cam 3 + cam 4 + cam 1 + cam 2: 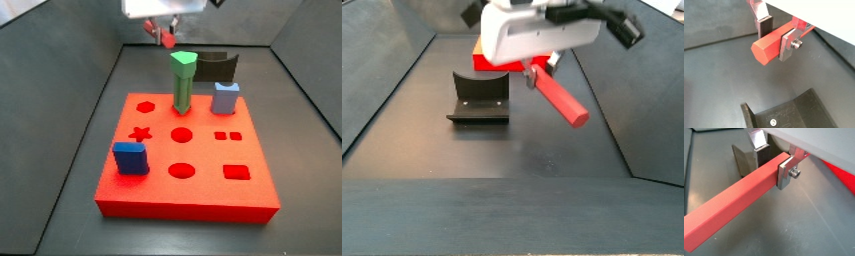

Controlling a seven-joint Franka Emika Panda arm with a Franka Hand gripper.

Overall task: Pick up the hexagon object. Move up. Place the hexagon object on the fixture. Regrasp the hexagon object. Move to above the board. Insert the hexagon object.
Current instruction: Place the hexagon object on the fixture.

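Dark grey floor with sloped dark walls around it; all pieces sit inside this bin.

Hexagon object (734, 200): salmon-red bar, held off the floor, the dark bracket on the floor below it in one wrist view. Long axis lies roughly level, crosswise to the fingers, not hanging down. Grip sits near one end: in a wrist view most of the bar runs out to one side of the silver plates, and only the short hexagonal end face (762, 51) shows on the opposite view. In a side view the free length slopes slightly down toward the camera (560, 99).

Gripper (776, 162): jaws narrow, closed onto the flats of the bar; one finger plate with its screw presses on the near flat (788, 44).

Fixture (478, 97): dark L-shaped bracket on its base plate, on the floor below and to one side of the bar, apart from it. In a wrist view its notch lies off the bar's end (781, 114).

Board (187, 155): red slab carrying the green peg (182, 84), light-blue block (225, 97) and dark blue cube (128, 157); well apart from the gripper.

Judgement: step in hand is the carry to the fixture. The coming move turns on bringing the level bar over the bracket, axis in line with the notch.
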